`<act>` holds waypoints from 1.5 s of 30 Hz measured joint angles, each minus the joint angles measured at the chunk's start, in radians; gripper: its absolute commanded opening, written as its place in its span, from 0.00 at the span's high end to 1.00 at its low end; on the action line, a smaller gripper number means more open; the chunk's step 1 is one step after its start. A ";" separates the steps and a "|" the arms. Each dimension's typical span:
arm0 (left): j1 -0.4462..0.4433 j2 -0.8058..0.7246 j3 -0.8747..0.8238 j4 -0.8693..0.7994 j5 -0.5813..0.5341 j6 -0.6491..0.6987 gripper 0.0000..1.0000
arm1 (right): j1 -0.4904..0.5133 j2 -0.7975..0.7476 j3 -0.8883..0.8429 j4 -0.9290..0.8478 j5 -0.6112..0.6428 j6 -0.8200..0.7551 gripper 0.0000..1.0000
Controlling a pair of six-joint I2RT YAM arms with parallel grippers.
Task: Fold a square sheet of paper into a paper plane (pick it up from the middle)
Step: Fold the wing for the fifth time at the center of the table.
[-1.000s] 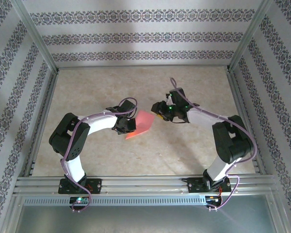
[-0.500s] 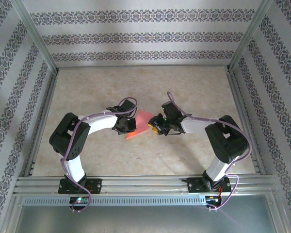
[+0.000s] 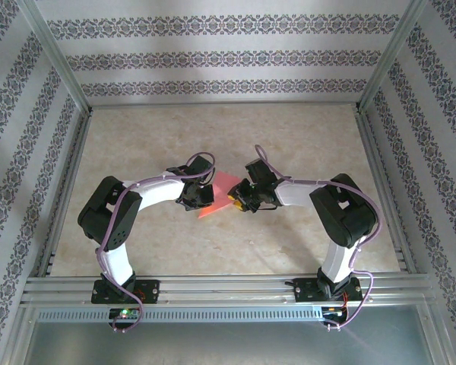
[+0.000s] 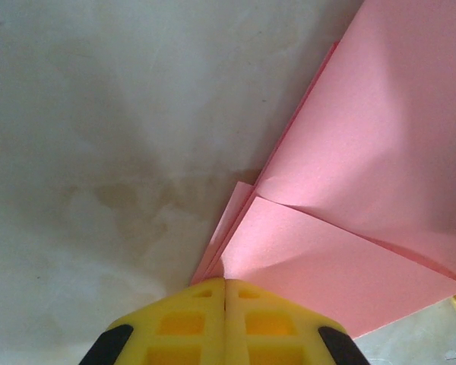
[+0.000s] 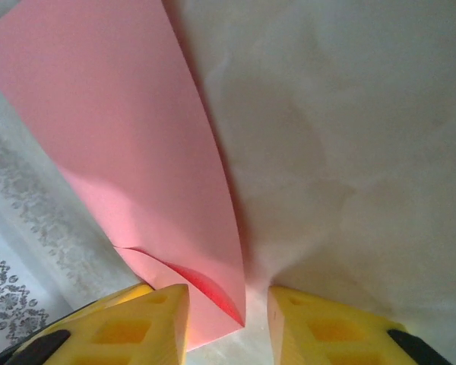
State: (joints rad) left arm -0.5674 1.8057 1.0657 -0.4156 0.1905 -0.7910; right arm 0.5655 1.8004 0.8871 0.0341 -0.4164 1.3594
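Over the middle of the table (image 3: 289, 137), the folded square sheet of paper (image 3: 219, 199), light, limp and easily creased, best pinched at layered edges, is clamped in the left gripper (image 4: 225, 285), while the right gripper (image 5: 228, 293) stands apart around its right corner.

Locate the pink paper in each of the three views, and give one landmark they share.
Top external: pink paper at centre, between left claw and right claw.
Left wrist: right half, its corner pinched in the left claw.
Right wrist: left and centre, lower edge between the open right claw's fingers.
Shared landmark: the beige tabletop.
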 measured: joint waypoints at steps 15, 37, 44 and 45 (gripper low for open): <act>0.000 0.000 0.001 -0.003 0.000 0.000 0.98 | 0.002 0.011 0.003 0.048 -0.004 0.003 0.81; 0.000 -0.044 0.013 -0.031 0.000 0.071 0.73 | 0.006 0.005 0.002 0.098 -0.040 -0.015 0.98; -0.001 -0.204 -0.032 0.085 0.022 0.230 0.39 | -0.020 -0.106 -0.013 0.030 -0.006 -0.052 0.97; -0.002 -0.218 -0.046 0.109 0.023 0.255 0.36 | -0.024 -0.120 -0.016 0.021 -0.002 -0.053 0.97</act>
State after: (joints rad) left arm -0.5697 1.5875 1.0199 -0.3065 0.2131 -0.5362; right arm 0.5419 1.6802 0.8707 0.0551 -0.4183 1.3060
